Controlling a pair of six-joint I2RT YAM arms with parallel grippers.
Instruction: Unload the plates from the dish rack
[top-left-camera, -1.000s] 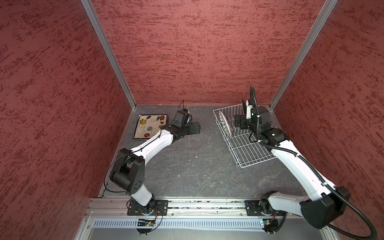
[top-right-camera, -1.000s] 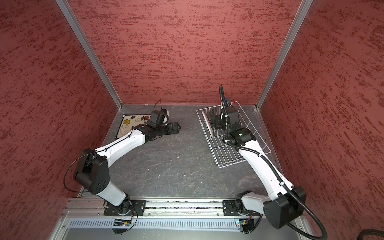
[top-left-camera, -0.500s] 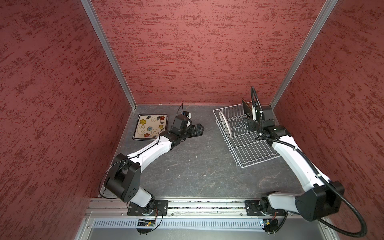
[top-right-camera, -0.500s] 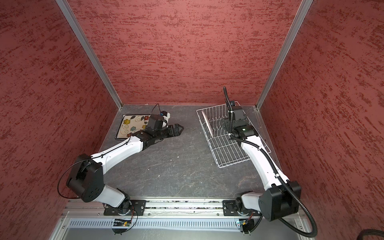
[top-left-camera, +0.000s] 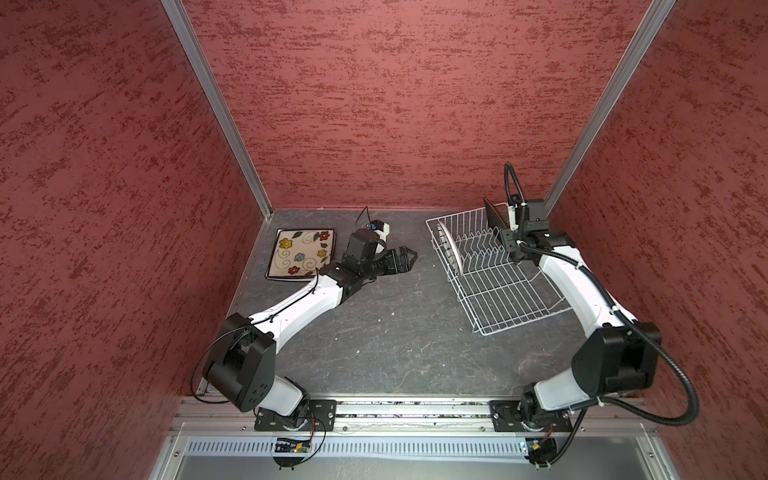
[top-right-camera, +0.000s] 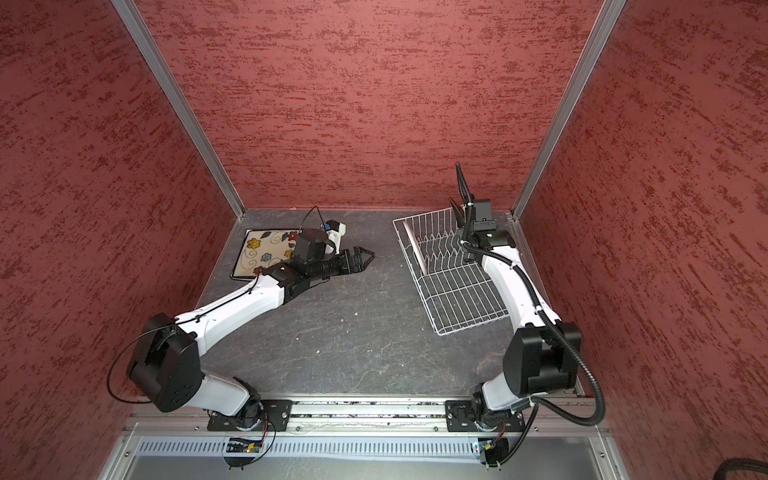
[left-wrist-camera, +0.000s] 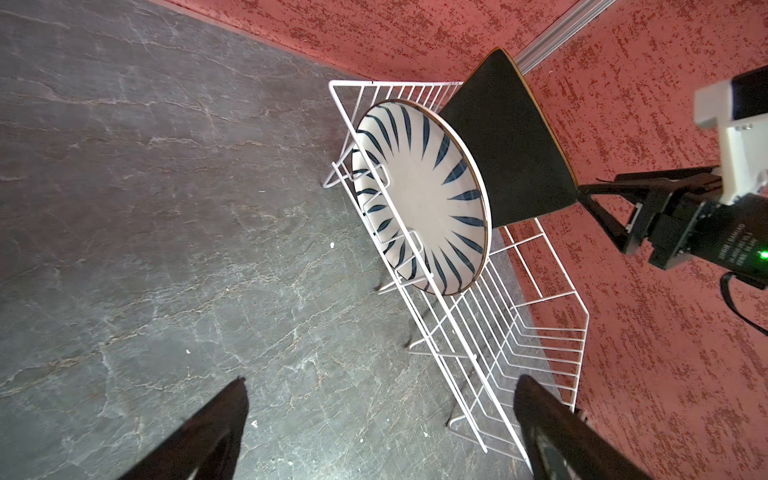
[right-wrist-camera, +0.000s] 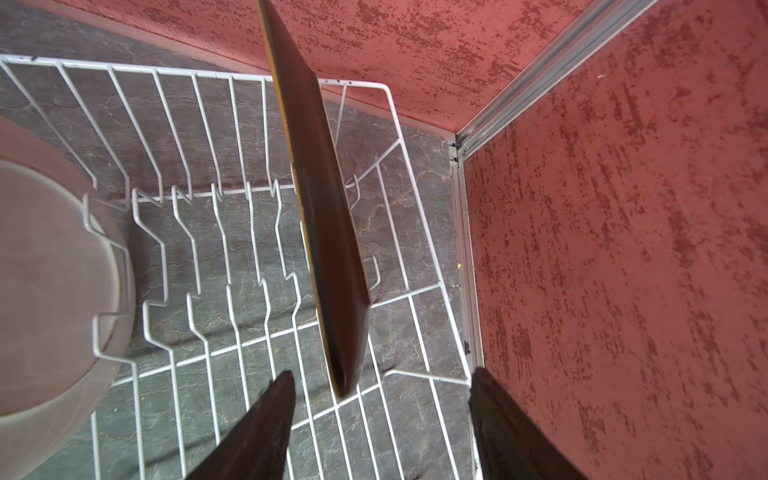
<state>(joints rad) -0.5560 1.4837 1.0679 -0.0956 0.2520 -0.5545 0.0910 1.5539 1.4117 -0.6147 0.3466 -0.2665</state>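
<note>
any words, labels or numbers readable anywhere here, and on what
Nothing is legible.
Right arm's black wrist housing: small white print beside a green light, too blurred to read.
Floral plate, striped plate, black plate, dish rack: no writing.

Grey veined tabletop (top-left-camera: 395, 340); red textured walls (top-left-camera: 395, 104); aluminium corner posts (top-left-camera: 216, 108); front rail (top-left-camera: 395, 409).
</note>
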